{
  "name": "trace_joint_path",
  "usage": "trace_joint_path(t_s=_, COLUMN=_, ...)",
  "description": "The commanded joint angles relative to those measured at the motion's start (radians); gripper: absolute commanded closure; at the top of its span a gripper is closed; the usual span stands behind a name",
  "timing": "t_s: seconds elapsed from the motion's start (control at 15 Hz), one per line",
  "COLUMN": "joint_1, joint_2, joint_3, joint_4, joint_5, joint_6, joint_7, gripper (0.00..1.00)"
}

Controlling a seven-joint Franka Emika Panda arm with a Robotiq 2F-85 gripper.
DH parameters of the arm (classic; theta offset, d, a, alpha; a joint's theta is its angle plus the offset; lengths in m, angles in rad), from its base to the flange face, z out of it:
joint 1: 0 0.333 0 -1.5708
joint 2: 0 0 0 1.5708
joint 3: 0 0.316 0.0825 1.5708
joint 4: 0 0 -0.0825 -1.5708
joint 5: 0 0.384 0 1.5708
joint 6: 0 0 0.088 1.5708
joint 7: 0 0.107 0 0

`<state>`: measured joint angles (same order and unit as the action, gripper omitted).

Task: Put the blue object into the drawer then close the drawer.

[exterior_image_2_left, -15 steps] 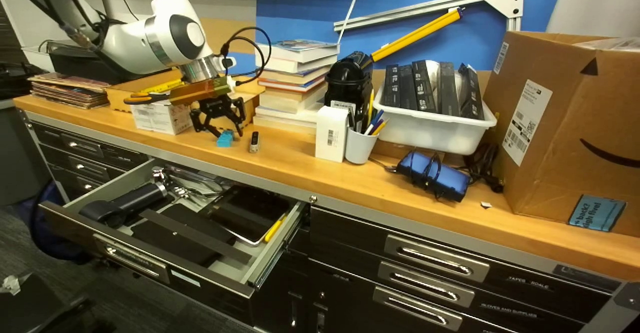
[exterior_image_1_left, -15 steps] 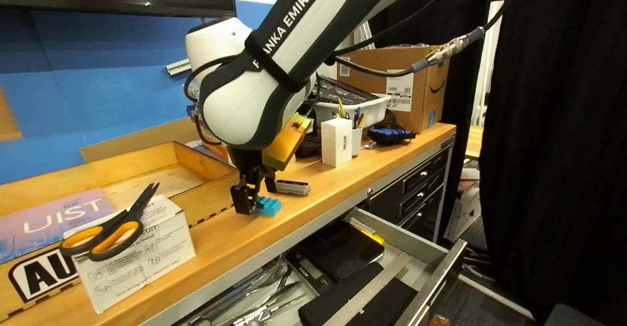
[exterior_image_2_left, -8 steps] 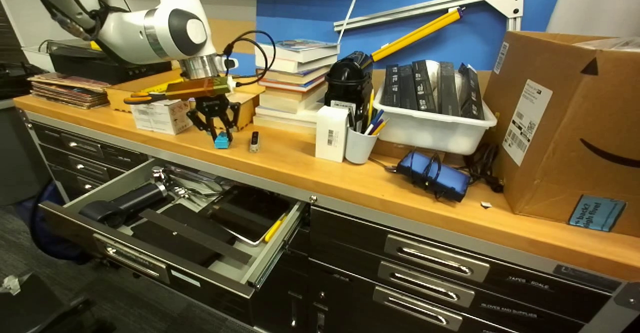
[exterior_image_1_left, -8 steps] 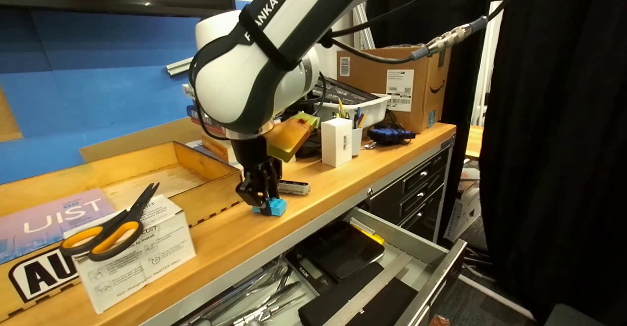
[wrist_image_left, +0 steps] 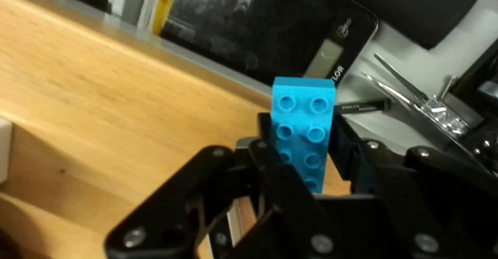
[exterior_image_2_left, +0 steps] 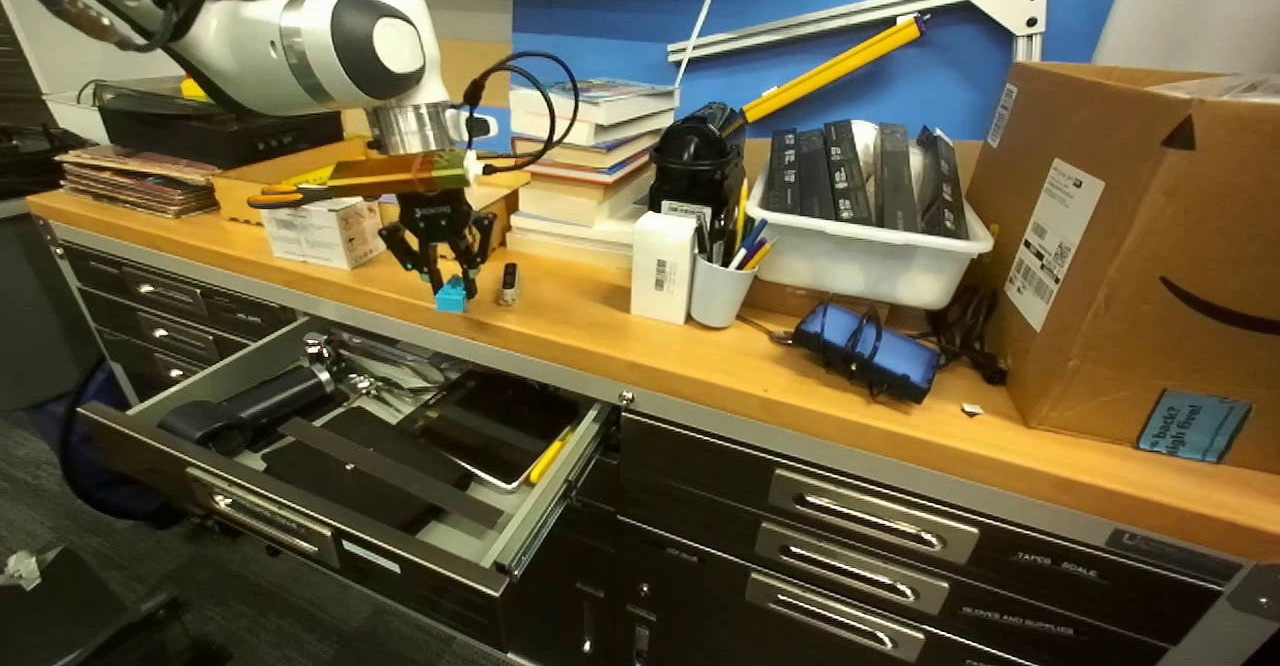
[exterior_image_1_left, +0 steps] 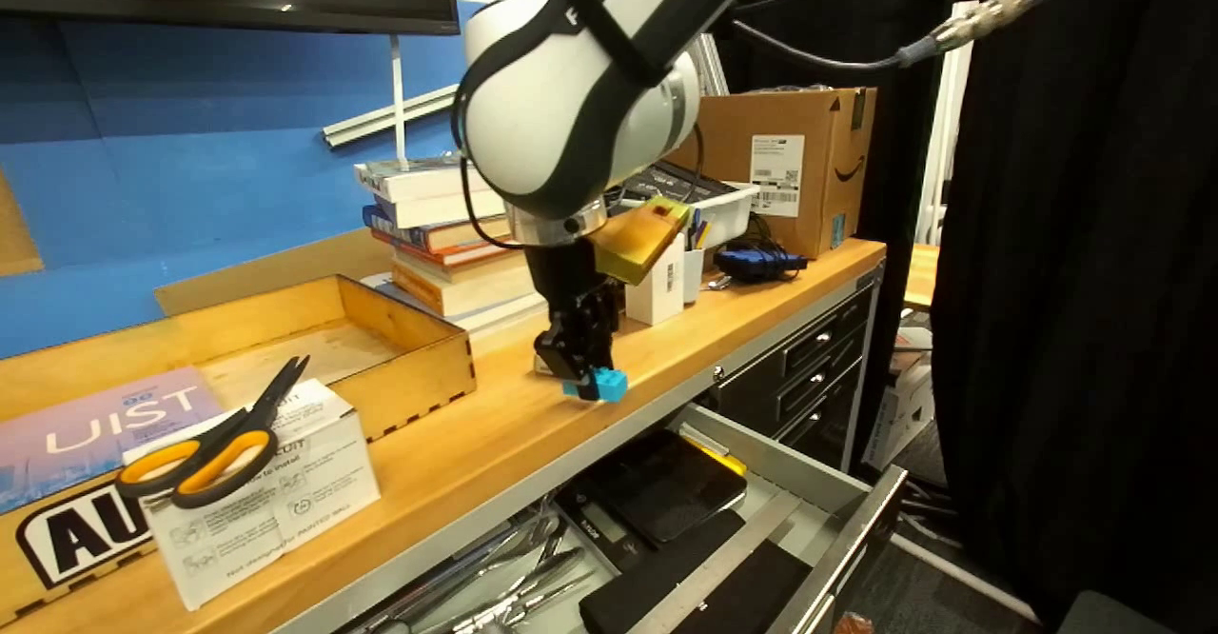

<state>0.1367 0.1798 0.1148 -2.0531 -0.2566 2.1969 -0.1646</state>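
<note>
There is one blue block [wrist_image_left: 301, 130], seven of its studs visible in the wrist view, one pulled-out drawer [exterior_image_2_left: 430, 581], one small grey block [exterior_image_2_left: 508, 291], and one pair of scissors [exterior_image_1_left: 243, 425] atop one white carton [exterior_image_1_left: 314, 482]. The blue block is near the front edge of the desk [exterior_image_2_left: 580, 321]; whether it touches the wood I cannot tell. Beyond that edge, lower down, the drawer shows pale floor between a black scale [wrist_image_left: 253, 21] and metal tools [wrist_image_left: 443, 115]. The claw [exterior_image_2_left: 454, 284] is clamped on the blue block, its two fingers [wrist_image_left: 342, 146] brought in against opposite long sides
</note>
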Motion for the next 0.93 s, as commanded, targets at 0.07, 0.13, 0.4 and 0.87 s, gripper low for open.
trace_joint_path(t_s=0.07, joint_1=-0.030, joint_2=-0.185, joint_3=-0.036, joint_4=-0.282, joint_5=-0.094, joint_6=0.094, joint_7=0.058, gripper=0.87)
trace_joint_path(t_s=0.13, joint_1=-0.035, joint_2=-0.202, joint_3=-0.040, joint_4=-0.325, joint_5=-0.121, joint_6=0.114, joint_7=0.073, gripper=0.87)
trace_joint_path(t_s=0.4, joint_1=-0.038, joint_2=-0.232, joint_3=-0.035, joint_4=-0.461, joint_5=-0.191, joint_6=0.180, joint_7=0.151, gripper=0.87)
trace_joint_path(t_s=0.87, joint_1=-0.020, joint_2=-0.264, joint_3=0.007, joint_4=-0.610, joint_5=-0.182, joint_6=0.217, joint_7=0.229, gripper=0.29)
